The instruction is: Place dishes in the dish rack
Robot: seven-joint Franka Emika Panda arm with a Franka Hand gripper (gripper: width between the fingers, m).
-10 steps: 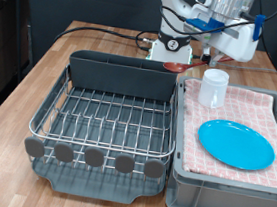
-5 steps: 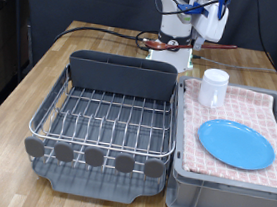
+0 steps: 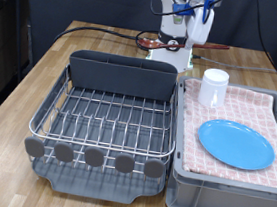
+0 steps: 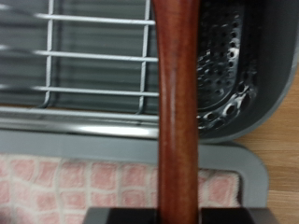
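The arm stands raised behind the dish rack (image 3: 102, 114), its gripper (image 3: 199, 32) hanging above and just behind the rack's tall grey caddy (image 3: 121, 76), toward the caddy's right end in the exterior view. The fingers are clamped on a reddish-brown wooden spoon (image 4: 177, 112), whose handle runs across the whole wrist view; in the exterior view the spoon (image 3: 175, 44) lies roughly level below the hand. Beneath it the wrist view shows the perforated caddy and the wire grid. Right of the rack, a grey crate (image 3: 224, 189) with a pink checked towel (image 3: 249, 104) holds the white mug (image 3: 213, 88) and light-blue plate (image 3: 236, 144).
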